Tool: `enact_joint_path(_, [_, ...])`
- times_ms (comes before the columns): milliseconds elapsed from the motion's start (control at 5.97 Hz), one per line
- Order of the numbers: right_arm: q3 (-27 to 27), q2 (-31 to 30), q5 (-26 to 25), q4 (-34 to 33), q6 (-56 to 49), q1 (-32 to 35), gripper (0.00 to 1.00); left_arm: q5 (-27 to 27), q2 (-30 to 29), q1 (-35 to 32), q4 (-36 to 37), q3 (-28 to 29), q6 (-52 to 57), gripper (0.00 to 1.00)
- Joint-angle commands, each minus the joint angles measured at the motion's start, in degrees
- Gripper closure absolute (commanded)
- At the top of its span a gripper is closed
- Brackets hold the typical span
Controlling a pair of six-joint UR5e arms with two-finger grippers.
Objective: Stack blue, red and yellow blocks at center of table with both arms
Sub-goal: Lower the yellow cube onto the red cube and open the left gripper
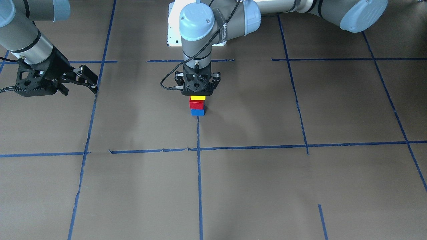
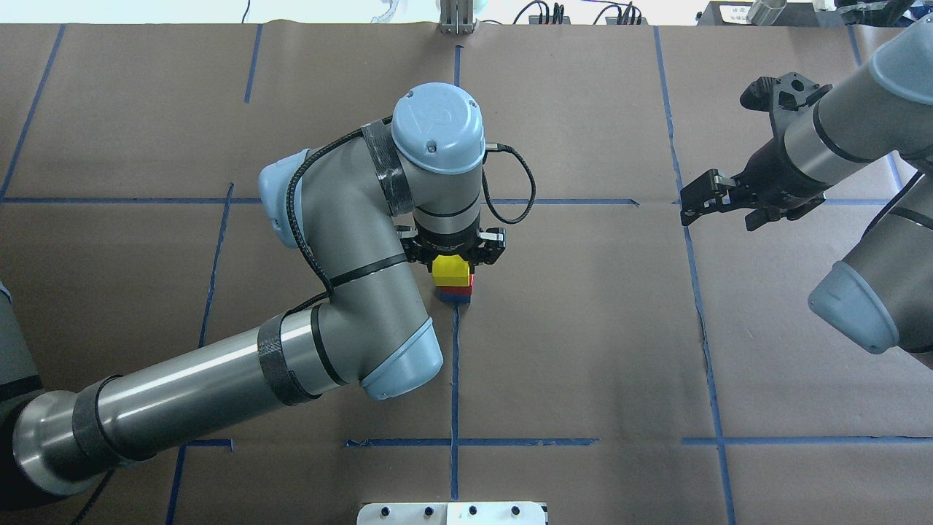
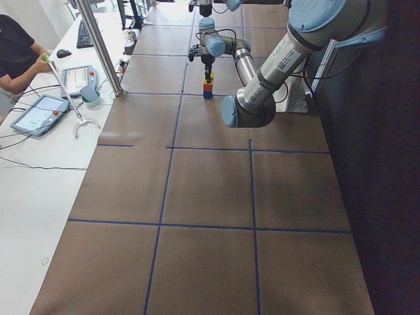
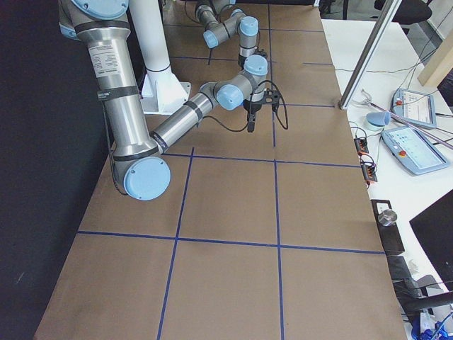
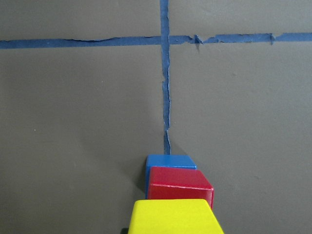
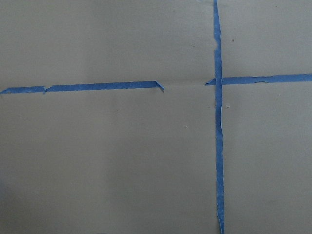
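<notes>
A stack stands at the table's centre: blue block [image 1: 197,112] at the bottom, red block [image 1: 196,104] on it, yellow block [image 1: 197,97] held just above. It also shows in the overhead view [image 2: 450,271] and the left wrist view [image 5: 174,217]. My left gripper [image 1: 197,91] points straight down over the stack, its fingers on either side of the yellow block and closed on it. The block is just above the red one. My right gripper [image 1: 80,87] is open and empty, tilted above the table far to the stack's side; it also shows in the overhead view [image 2: 718,211].
Blue tape lines [image 1: 198,173] cross the brown table cover. A white base plate [image 1: 173,36] lies behind the left arm. In the side views, tablets [image 3: 39,111] and a metal post [image 3: 105,52] stand on the white side bench.
</notes>
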Motion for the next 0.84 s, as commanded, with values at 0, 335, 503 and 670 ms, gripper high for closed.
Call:
enact_joint_path(0, [-0.05, -0.01, 0.0, -0.01, -0.01, 0.03, 0.0, 0.75, -0.54, 0.08, -0.19, 0.11, 0.29, 0.9])
enact_joint_path(335, [-0.05, -0.01, -0.09, -0.01, -0.01, -0.06, 0.0, 2.33, -0.54, 0.17, -0.19, 0.11, 0.38, 0.89])
enact_joint_path(503, [0.04, -0.01, 0.0, 0.08, 0.08, 0.03, 0.0, 2.33, -0.54, 0.17, -0.28, 0.11, 0.3, 0.86])
enact_joint_path(670, [0.04, -0.01, 0.0, 0.08, 0.08, 0.03, 0.0, 2.42, -0.54, 0.17, -0.36, 0.11, 0.38, 0.84])
